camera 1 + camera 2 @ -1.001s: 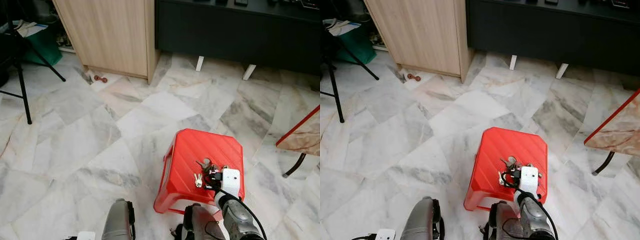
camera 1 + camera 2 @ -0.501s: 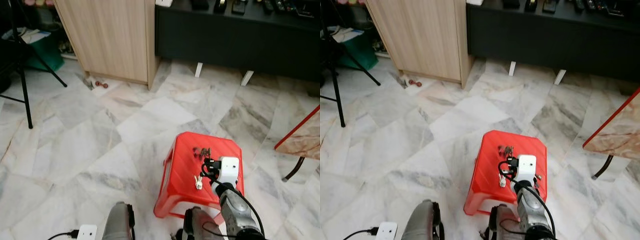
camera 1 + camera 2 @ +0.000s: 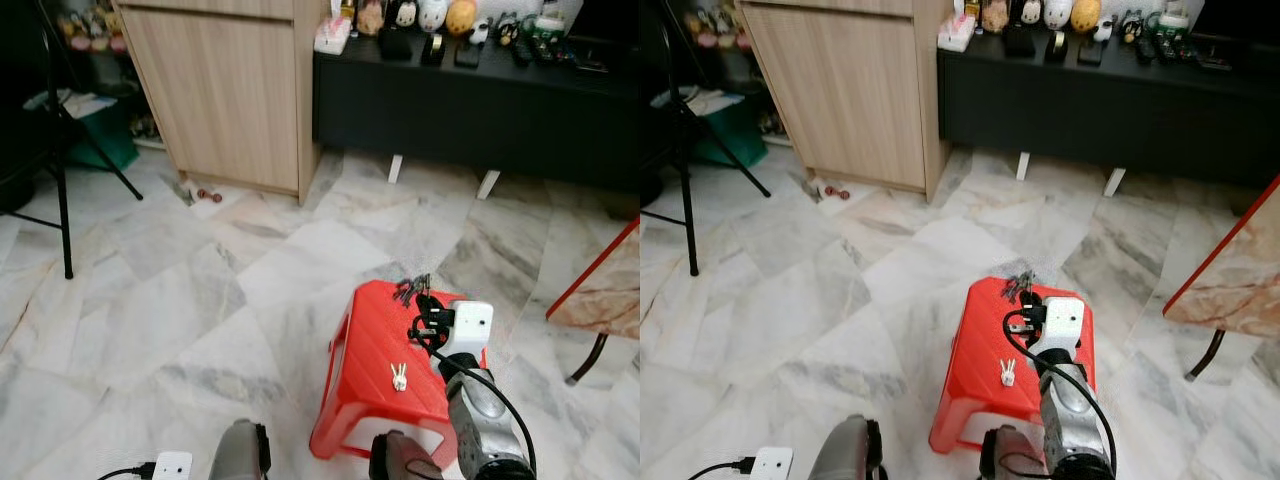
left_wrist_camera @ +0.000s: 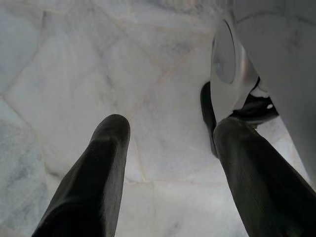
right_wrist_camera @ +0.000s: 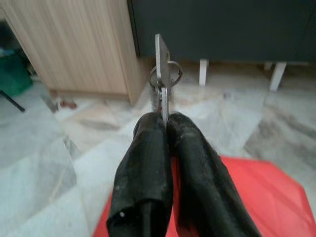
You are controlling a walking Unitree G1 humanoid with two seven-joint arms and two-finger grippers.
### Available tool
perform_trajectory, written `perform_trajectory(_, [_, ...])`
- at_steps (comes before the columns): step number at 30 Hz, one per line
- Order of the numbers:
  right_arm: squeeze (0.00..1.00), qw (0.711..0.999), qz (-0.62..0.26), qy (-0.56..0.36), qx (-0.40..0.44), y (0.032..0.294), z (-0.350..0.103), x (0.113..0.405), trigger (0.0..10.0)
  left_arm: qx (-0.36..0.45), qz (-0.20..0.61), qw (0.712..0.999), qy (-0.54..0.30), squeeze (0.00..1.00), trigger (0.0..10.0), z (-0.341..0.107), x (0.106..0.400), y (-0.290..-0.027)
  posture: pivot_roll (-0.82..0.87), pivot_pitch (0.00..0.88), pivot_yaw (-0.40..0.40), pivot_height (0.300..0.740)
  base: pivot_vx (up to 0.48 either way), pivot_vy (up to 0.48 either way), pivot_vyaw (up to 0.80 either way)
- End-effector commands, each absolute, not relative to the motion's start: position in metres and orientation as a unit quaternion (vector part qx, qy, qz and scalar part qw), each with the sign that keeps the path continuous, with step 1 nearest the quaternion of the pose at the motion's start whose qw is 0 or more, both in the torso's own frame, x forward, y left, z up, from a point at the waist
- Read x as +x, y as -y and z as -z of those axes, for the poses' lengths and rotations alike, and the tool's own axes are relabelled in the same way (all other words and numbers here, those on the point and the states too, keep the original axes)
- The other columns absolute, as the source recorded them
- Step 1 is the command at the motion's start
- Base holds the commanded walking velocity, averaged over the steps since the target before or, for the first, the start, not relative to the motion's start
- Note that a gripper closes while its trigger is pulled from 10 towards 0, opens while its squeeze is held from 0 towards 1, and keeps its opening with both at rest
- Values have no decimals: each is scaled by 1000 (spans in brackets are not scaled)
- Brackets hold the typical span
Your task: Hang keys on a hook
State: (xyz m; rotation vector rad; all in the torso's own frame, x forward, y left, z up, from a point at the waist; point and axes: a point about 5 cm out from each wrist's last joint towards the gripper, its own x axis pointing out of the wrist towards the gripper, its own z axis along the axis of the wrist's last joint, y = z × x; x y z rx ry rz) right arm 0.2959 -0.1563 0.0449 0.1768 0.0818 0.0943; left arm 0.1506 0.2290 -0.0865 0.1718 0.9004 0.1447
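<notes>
Right gripper (image 5: 165,121) pinched tight on a bunch of silver metal keys on a ring (image 5: 163,79), now lifted clear above the red plastic stool's (image 3: 370,350) far edge, one small silver key pair (image 3: 398,377) left lying there; left gripper (image 4: 168,148) spread wide, empty, over marble floor (image 3: 200,300).

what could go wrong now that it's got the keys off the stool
The right gripper pinches the keys only by a thin edge at the very tips of its jaws, so they could twist or slip out on the way. A second small set of keys lies on the red stool and could be forgotten.
</notes>
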Motion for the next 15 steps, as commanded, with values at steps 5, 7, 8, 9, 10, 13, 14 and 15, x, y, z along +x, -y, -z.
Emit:
perform_trajectory(5, [0, 994, -38, -33, 95, 155, -52, 293, 10000, 76, -73, 883, -457, 0, 10000, 91, 141, -229, 72, 25, -53, 625, 0, 0, 0])
perform_trajectory(7, [0, 994, -37, -33, 95, 156, -54, 294, 10000, 72, -73, 884, -457, 0, 10000, 91, 141, -229, 76, 24, -55, 625, 0, 0, 0])
perform_trajectory(8, [0, 994, -37, -34, 96, 156, -54, 294, 10000, 70, -73, 884, -457, 0, 10000, 91, 141, -228, 76, 24, -55, 625, 0, 0, 0])
perform_trajectory(9, [0, 994, -34, -32, 100, 156, -56, 295, 10000, 68, -73, 884, -456, 0, 10000, 91, 141, -228, 80, 31, -60, 625, 0, 0, 0])
perform_trajectory(10, [0, 994, -35, -33, 100, 155, -57, 296, 10000, 68, -75, 885, -455, 0, 10000, 91, 142, -228, 80, 37, -63, 625, 0, 0, 0])
perform_trajectory(13, [0, 994, -32, -37, 98, 155, -58, 298, 10000, 68, -77, 885, -454, 0, 10000, 91, 142, -229, 80, 45, -64, 625, 0, 0, 0])
perform_trajectory(14, [0, 994, -29, -41, 97, 155, -58, 298, 10000, 67, -78, 885, -455, 0, 10000, 91, 142, -229, 79, 50, -64, 625, 0, 0, 0])
perform_trajectory(15, [0, 994, -28, -43, 97, 155, -58, 298, 10000, 67, -78, 885, -455, 0, 10000, 91, 142, -229, 79, 50, -64, 625, 0, 0, 0])
